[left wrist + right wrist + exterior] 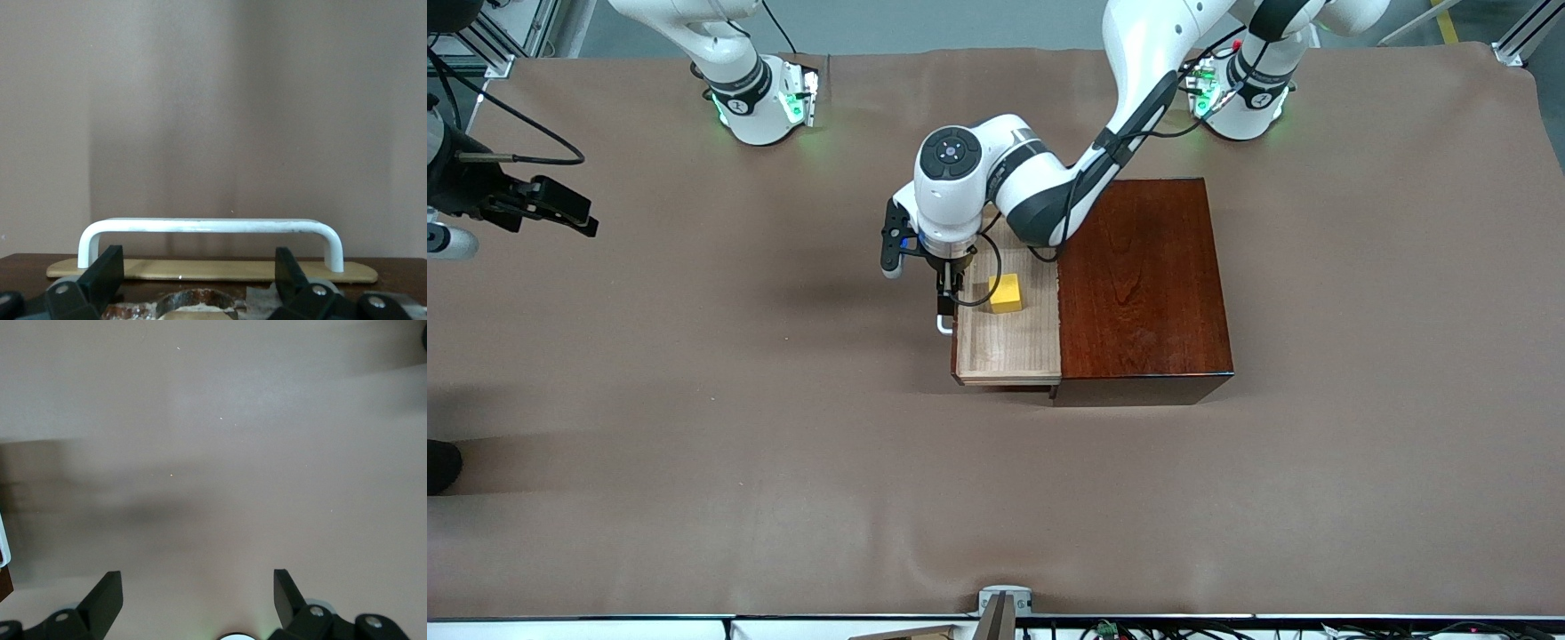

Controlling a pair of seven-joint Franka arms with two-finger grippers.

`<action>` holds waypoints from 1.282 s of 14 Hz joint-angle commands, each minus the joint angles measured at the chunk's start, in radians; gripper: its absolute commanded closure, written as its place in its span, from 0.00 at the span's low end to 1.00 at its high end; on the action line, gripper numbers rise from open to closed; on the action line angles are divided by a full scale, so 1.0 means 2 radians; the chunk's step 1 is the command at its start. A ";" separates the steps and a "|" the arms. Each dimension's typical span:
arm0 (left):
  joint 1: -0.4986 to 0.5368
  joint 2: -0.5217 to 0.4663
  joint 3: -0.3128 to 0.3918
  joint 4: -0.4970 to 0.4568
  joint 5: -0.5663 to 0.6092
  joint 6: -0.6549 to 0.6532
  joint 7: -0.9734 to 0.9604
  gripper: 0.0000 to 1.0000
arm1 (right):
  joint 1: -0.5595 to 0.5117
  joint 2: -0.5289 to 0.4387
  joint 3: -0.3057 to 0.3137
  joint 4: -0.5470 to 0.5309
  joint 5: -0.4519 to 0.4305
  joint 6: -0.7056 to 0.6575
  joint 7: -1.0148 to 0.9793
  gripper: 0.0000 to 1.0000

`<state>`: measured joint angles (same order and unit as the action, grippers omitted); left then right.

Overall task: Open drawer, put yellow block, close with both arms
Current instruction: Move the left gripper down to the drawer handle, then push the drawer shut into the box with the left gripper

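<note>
Your left gripper [944, 307] is hanging spread wide at the drawer's [1007, 342] handle [210, 227]. The block [1005, 292] is sitting inside; your right gripper [197, 600] is waiting, fingers apart.

The drawer [1007, 342], pale wood with a white handle [210, 227], stands pulled open mid-table; the yellow block [1005, 292] lies inside it.

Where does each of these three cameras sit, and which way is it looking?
Front view: high across the table, looking down at both white arms, the glossy dark mahogany box, its open pale-wood drawer and the small yellow block inside.
Left wrist view: on the left arm's wrist, facing the drawer's white U-shaped handle; left gripper fingers show, open.
Right wrist view: on the right arm's wrist, facing bare brown tablecloth; right gripper open, waiting.
Shared: front and left wrist views both show the handle.
</note>
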<state>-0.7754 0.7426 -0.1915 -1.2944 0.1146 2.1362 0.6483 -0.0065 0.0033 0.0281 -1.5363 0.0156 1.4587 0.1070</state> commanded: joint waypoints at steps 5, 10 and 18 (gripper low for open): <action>-0.017 -0.001 0.041 0.014 0.029 -0.115 0.006 0.00 | -0.004 -0.002 0.002 -0.003 0.007 0.004 -0.001 0.00; -0.012 -0.012 0.050 0.013 0.070 -0.180 0.006 0.00 | -0.003 0.002 0.003 -0.004 0.007 0.009 -0.001 0.00; -0.008 -0.013 0.049 0.010 0.129 -0.264 0.010 0.00 | -0.003 0.003 0.002 -0.005 0.006 0.011 -0.001 0.00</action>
<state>-0.8030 0.7411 -0.1090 -1.2401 0.3253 1.6510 0.6374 -0.0060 0.0109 0.0294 -1.5408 0.0161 1.4748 0.1070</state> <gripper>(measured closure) 0.000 0.000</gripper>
